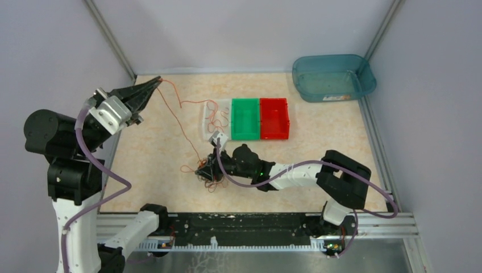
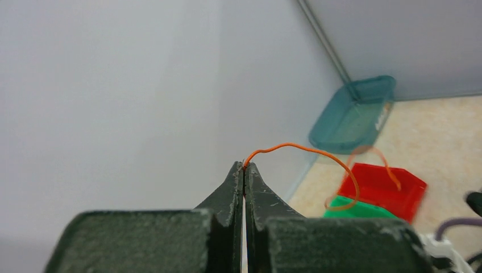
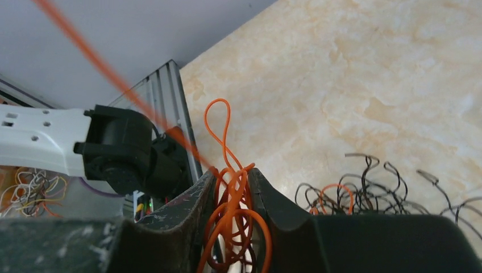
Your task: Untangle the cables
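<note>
My left gripper is raised at the far left and shut on the end of an orange cable. In the left wrist view that cable curls away from the closed tips of the left gripper. The cable runs down to a tangle of orange and dark cables on the table. My right gripper holds part of that tangle above the table. In the right wrist view the right gripper is shut on a bunch of orange cables. Dark curly cables lie to its right.
A clear tray with orange wire in it, a green bin and a red bin sit side by side mid-table. A teal tub stands at the far right corner. Grey walls enclose the table.
</note>
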`<action>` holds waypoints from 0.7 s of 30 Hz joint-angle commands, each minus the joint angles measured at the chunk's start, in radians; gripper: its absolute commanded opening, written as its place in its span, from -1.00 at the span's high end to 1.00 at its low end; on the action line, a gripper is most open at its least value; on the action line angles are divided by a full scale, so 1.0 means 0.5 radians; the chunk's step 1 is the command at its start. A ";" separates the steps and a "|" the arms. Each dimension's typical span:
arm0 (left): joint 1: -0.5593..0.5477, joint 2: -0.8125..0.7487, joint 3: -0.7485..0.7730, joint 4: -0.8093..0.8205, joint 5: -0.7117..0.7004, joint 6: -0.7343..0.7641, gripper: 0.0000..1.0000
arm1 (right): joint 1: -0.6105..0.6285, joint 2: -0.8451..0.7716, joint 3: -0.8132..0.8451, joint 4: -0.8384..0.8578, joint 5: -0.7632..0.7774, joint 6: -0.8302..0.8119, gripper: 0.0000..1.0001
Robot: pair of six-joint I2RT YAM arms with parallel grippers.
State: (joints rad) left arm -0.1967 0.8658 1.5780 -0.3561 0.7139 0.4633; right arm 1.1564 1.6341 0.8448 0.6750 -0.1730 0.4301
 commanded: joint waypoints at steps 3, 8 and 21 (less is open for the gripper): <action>-0.012 0.096 0.217 0.353 -0.310 0.169 1.00 | 0.014 0.022 -0.229 0.209 0.105 0.081 0.49; -0.009 0.182 0.333 0.565 -0.424 0.317 1.00 | 0.015 0.022 -0.402 0.282 0.183 0.102 0.48; -0.009 0.445 0.693 1.152 -0.744 0.642 1.00 | 0.014 0.013 -0.762 0.484 0.344 0.168 0.26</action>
State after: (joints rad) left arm -0.1967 1.0622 1.8565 0.0189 0.4454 0.7094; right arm 1.1564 1.6379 0.4904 0.8330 -0.0406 0.4950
